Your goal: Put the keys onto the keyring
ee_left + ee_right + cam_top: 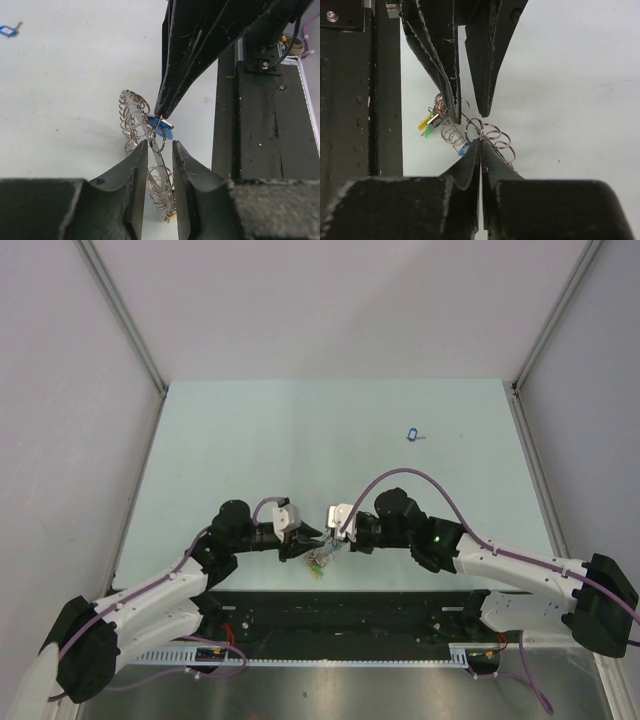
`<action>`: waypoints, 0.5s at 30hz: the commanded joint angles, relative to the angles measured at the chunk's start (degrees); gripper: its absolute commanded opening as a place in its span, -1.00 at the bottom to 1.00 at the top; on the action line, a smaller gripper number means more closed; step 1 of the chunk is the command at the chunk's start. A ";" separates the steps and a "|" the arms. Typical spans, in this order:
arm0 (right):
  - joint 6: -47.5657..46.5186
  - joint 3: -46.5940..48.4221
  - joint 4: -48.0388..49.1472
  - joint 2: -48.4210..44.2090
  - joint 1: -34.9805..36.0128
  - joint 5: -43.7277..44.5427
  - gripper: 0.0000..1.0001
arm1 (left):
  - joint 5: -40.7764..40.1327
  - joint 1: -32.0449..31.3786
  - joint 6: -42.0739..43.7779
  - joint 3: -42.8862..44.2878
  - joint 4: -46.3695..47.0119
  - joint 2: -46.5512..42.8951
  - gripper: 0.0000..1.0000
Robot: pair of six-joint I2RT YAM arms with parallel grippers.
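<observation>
The keyring [318, 562], a silver band fringed with small rings and yellow and green tags [426, 122], hangs between my two grippers near the table's front edge. My left gripper [312, 537] has its jaws narrowly apart and empty, close to the band [159, 150]. My right gripper [480, 142] is shut on one of the keyring's small rings, its tips touching the keyring just beyond the left fingertips [142, 150]. A blue tag [465, 148] peeks out beside the right fingers. A second blue-tagged key [411, 435] lies alone on the far table.
The black base plate [265, 125] runs along the table's near edge, right beside the keyring. The pale green table [250, 440] is walled by white panels on three sides. The loose blue key also shows in the left wrist view [7, 31].
</observation>
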 commanded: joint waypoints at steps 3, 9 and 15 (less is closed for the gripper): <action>-1.02 2.78 0.28 0.00 0.58 -0.08 -1.00 | 7.25 2.14 4.59 2.21 0.68 1.35 -0.38; -1.10 2.87 0.19 -0.26 0.84 0.01 -1.00 | 8.05 2.14 4.24 3.97 -0.82 3.02 -0.35; -1.37 3.13 -0.16 -1.32 1.55 0.45 -1.00 | 6.20 2.14 2.84 4.76 -1.44 2.24 -0.28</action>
